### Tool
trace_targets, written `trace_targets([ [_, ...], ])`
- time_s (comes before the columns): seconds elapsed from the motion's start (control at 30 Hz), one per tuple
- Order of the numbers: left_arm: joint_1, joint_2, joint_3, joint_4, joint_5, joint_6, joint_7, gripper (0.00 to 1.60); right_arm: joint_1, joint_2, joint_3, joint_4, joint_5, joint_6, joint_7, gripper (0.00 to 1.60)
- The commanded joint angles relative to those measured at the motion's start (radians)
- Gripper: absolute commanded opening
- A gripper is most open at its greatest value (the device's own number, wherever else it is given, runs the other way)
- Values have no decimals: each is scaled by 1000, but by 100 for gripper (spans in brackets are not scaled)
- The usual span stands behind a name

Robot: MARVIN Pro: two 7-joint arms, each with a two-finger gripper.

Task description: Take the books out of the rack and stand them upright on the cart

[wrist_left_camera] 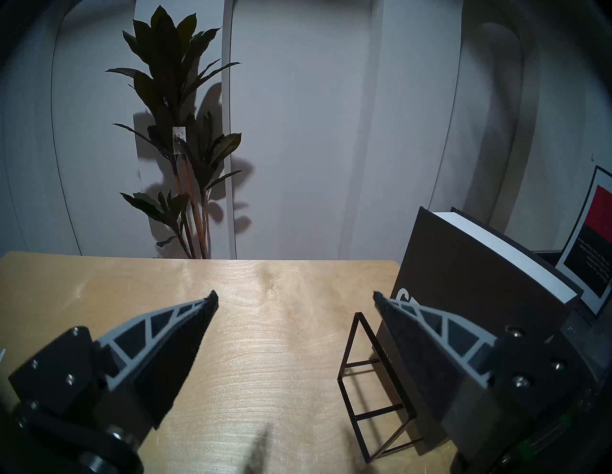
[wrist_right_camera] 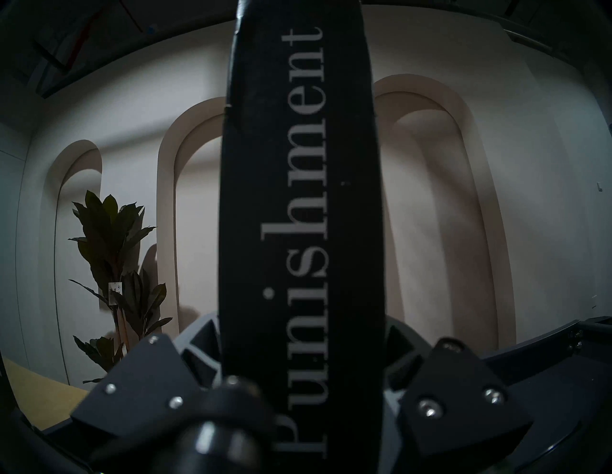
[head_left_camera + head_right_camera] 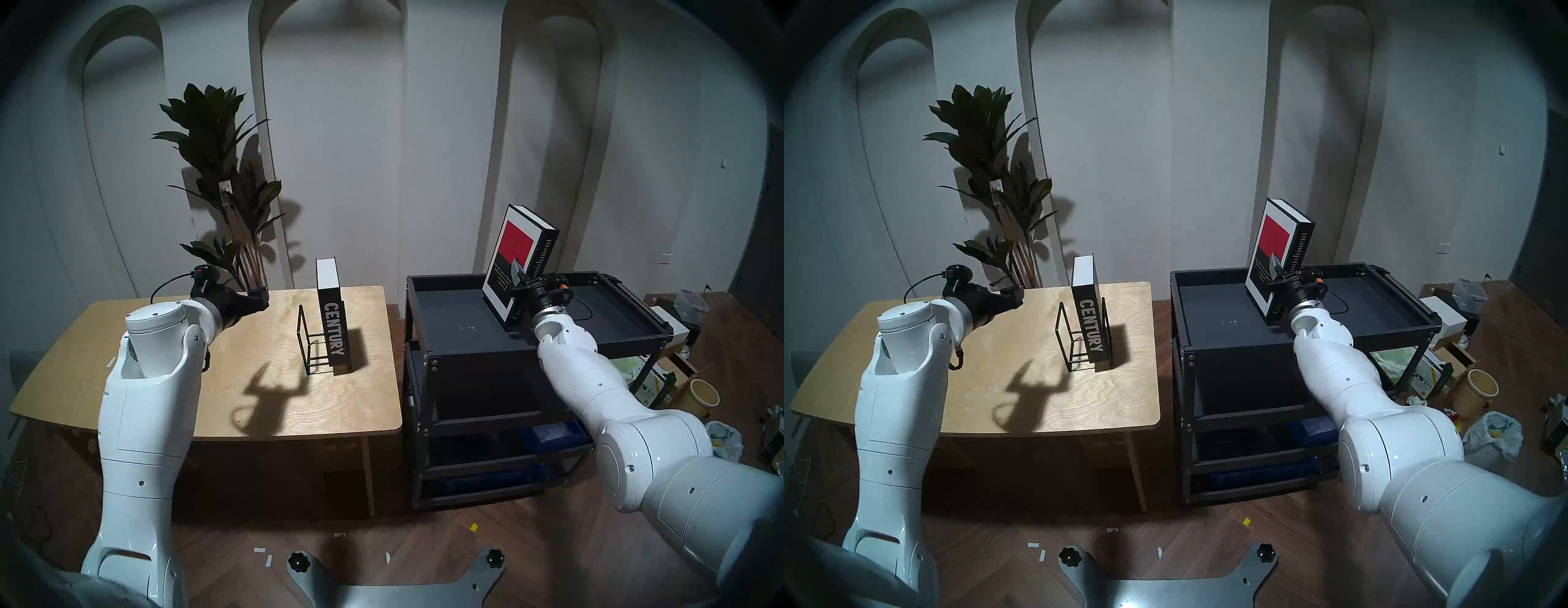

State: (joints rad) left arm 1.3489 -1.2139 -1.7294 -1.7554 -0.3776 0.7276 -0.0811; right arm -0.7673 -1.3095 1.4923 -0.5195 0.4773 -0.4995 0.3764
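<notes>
Books split between table and cart, one in my grip.

Head views: my right gripper (image 3: 518,274) clamps the red-square book (image 3: 517,263) over the cart (image 3: 445,282), tilted; the CENTURY book (image 3: 333,322) stands in the rack (image 3: 312,348) on the wooden table (image 3: 127,361). Left wrist: my left gripper (image 1: 294,294) hangs with jaws wide, holding nothing, beside the rack. Right wrist: the "Punishment" spine is pinched between my fingers (image 2: 198,347).

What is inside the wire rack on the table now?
One black book with CENTURY on its spine stands at the right end of the rack. The rest holds nothing. The book hides the rack's right end.
</notes>
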Motion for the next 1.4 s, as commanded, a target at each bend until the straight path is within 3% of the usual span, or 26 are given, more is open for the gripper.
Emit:
trace_targets([
  [0.0,-5,-2,1,-33,-3,13,2,160,7,9,-14,-91,-29,66,-62,0],
  [0.27,8,-11,-2,-51,-2,41,10,160,-75,4,-23,-210,-43,187,-143,0],
  [0.5,19,-19,-10,-62,-4,58,15,160,-132,9,-18,-272,-48,183,-173,0],
  [0.63,21,-28,-8,-63,-5,65,19,160,-192,16,-16,-353,-62,208,-213,0],
  [0.67,22,-29,-7,-63,-5,65,20,160,-185,12,-16,-332,-63,200,-210,0],
  [0.73,21,-32,-6,-63,-5,68,22,160,-226,16,-14,-397,-68,229,-234,0],
  [0.77,21,-33,-6,-63,-6,69,22,160,-220,14,-14,-378,-69,220,-231,0],
  [1.1,25,-42,-4,-62,-2,73,35,160,-313,21,-4,-529,-76,312,-287,0],
  [1.37,31,-49,-5,-62,-4,72,41,160,-325,19,-13,-541,-100,340,-314,0],
])
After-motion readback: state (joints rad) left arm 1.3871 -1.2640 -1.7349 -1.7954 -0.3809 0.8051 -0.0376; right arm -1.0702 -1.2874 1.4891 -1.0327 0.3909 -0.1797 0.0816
